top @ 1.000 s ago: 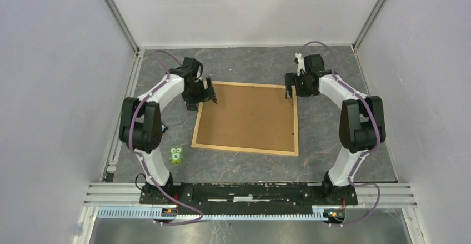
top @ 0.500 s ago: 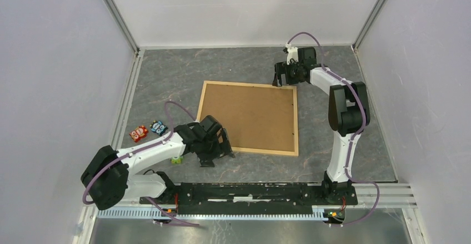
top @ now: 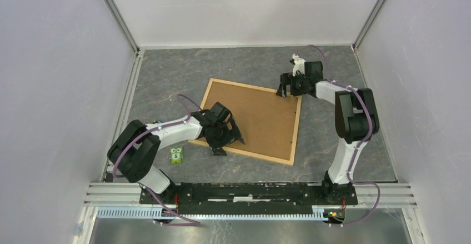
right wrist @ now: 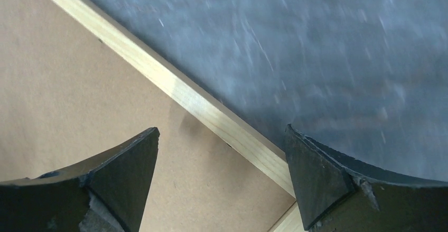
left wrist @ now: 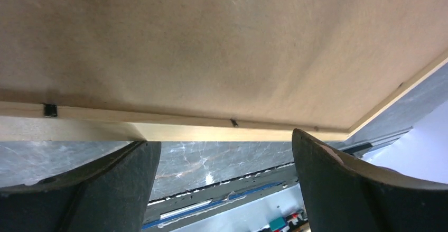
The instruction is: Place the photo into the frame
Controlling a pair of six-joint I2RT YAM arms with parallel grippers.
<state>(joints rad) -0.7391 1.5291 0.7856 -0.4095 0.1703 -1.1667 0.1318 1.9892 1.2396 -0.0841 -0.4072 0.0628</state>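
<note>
Inside a white-walled booth, the grey marbled table point(top: 166, 71) carried the frame point(top: 296, 132), which lay flat and skewed near the middle, a brown backing board point(top: 261, 119) filling its light wooden strips. The left gripper point(top: 229, 145) sat low at the frame's near-left edge with its jaws spread wide, holding nothing. The right gripper point(top: 284, 93) was over the far-right corner, also parted and empty, its fingers point(right wrist: 327, 184) on either side of the wooden strip. A small green block point(top: 176, 155) marked "5" stood just beside the left arm, apart from the frame.
</note>
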